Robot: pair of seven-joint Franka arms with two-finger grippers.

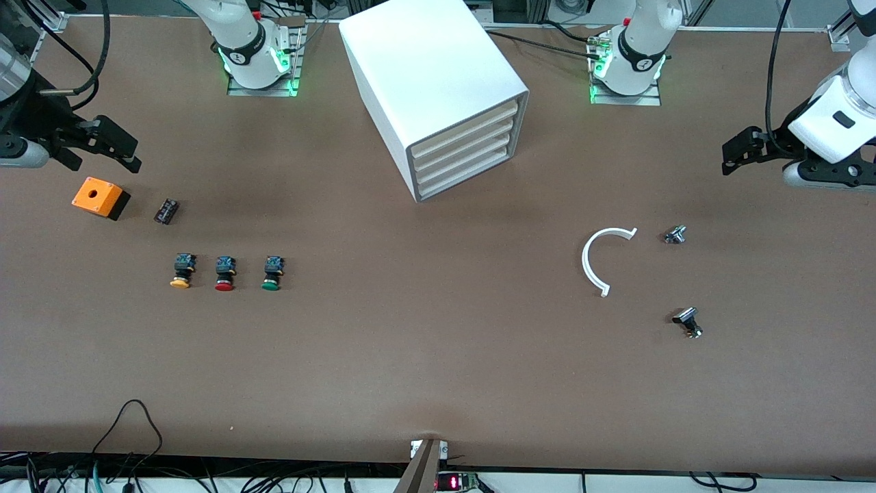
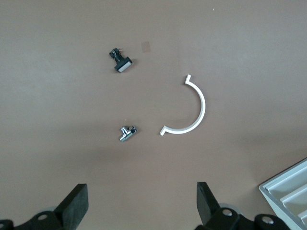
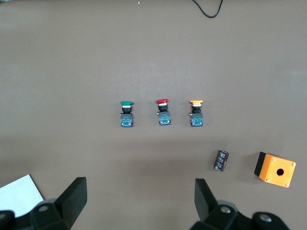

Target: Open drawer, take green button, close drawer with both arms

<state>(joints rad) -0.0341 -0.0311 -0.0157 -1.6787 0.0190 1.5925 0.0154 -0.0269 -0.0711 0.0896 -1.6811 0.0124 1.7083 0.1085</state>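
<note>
The white four-drawer cabinet (image 1: 438,68) stands at mid table near the arms' bases. Its third drawer from the top (image 1: 465,159) is shut, like the other three. The green-capped button (image 1: 272,272) lies on the table toward the right arm's end, beside a red-capped one (image 1: 224,273) and a yellow-capped one (image 1: 181,270). It also shows in the right wrist view (image 3: 126,113). My right gripper (image 1: 126,154) hovers open and empty over the table near the orange box (image 1: 99,197); its wrist view (image 3: 140,196) confirms this. My left gripper (image 1: 731,156) hovers open and empty at the left arm's end (image 2: 142,201).
A small black part (image 1: 165,211) lies beside the orange box. A white curved strip (image 1: 586,259) and two small metal parts (image 1: 675,235) (image 1: 688,322) lie toward the left arm's end. Cables run along the table's edge nearest the front camera.
</note>
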